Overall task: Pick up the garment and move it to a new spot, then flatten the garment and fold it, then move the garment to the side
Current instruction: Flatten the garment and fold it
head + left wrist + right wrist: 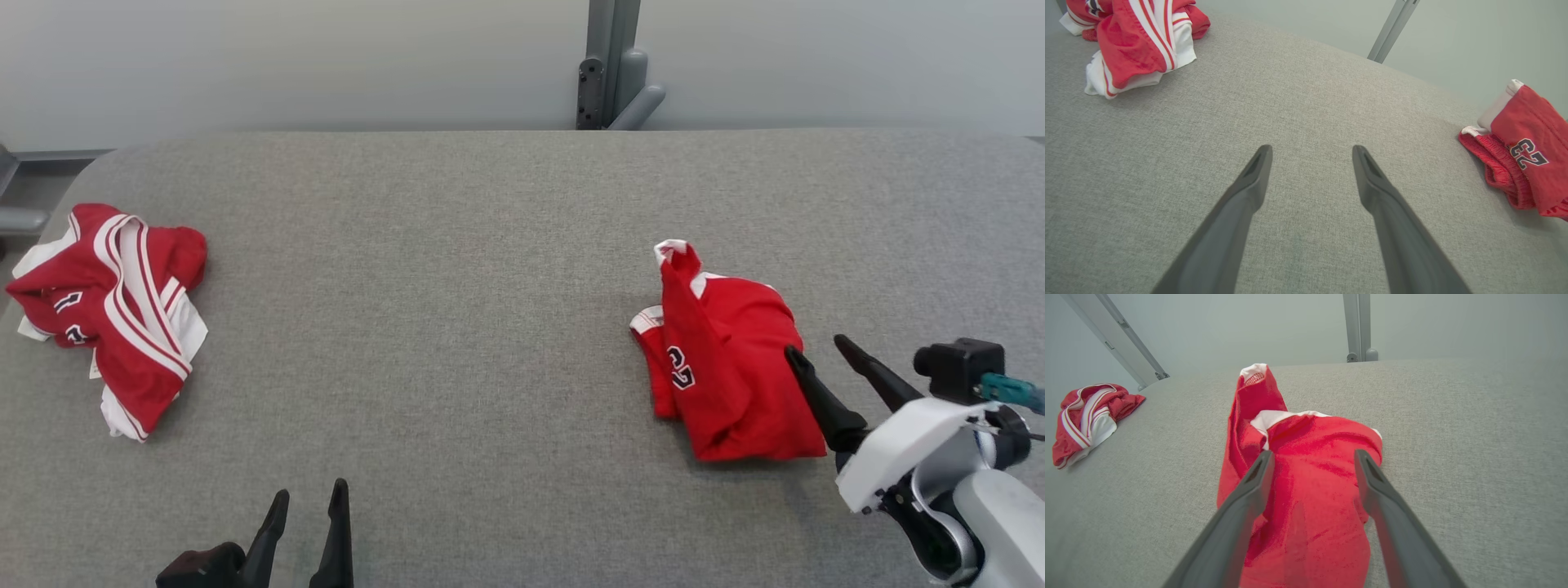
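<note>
Garment [735, 384] lies bunched; right pincer [815, 345] open over it.

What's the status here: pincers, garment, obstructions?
Left pincer open, idle. Right pincer open over the bunched red garment, gripping nothing. Other crumpled garment far left, out of the way.

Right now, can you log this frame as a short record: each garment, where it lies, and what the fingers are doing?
surface: grey table
garment, right side: numbered red garment, compact bundle lying on the table
garment, left side: striped red garment, crumpled near the table's left edge
right fingers: spread open at the numbered garment's near edge, nothing clamped
left fingers: spread open over bare table
</note>
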